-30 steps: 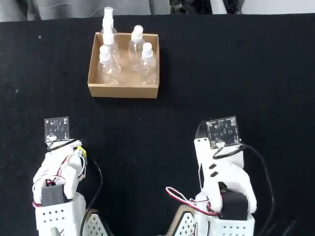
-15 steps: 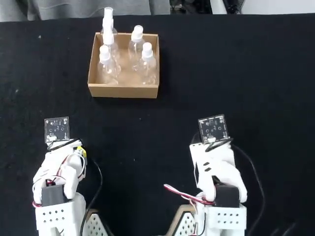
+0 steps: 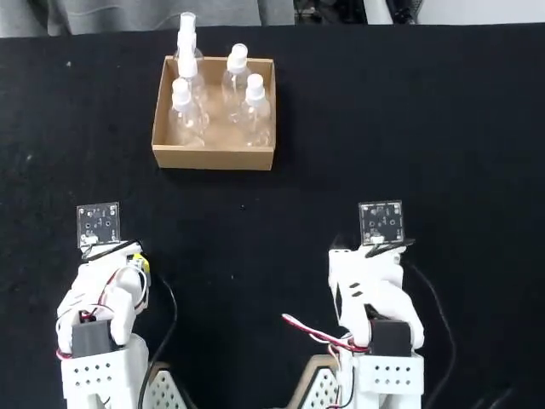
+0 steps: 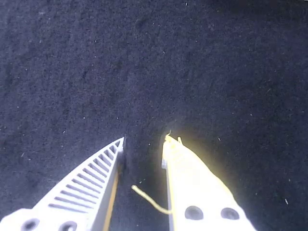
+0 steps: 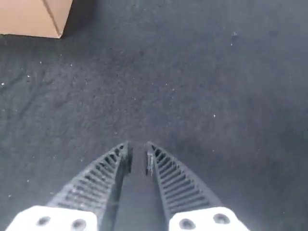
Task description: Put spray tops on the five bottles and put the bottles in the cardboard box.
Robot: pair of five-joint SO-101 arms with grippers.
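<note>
The cardboard box [image 3: 213,158] stands at the far left-centre of the black table. Several clear bottles [image 3: 255,115] stand upright inside it, each with a white spray top [image 3: 237,56]. Both arms are folded back near the table's front edge, well short of the box. My left gripper [image 4: 143,138] hangs over bare cloth with a narrow gap between its fingers and nothing in them. My right gripper [image 5: 138,144] is shut and empty, also over bare cloth. A corner of the box [image 5: 29,17] lies well beyond it.
The left arm [image 3: 102,290] and the right arm [image 3: 375,290] sit side by side at the front. Black cloth covers the whole table between them and the box. A loose thread [image 4: 147,199] lies between the left fingers.
The right arm has lowered its gripper toward the table, with only a small shift sideways or lengthwise. The left arm, the box and the bottles have not moved.
</note>
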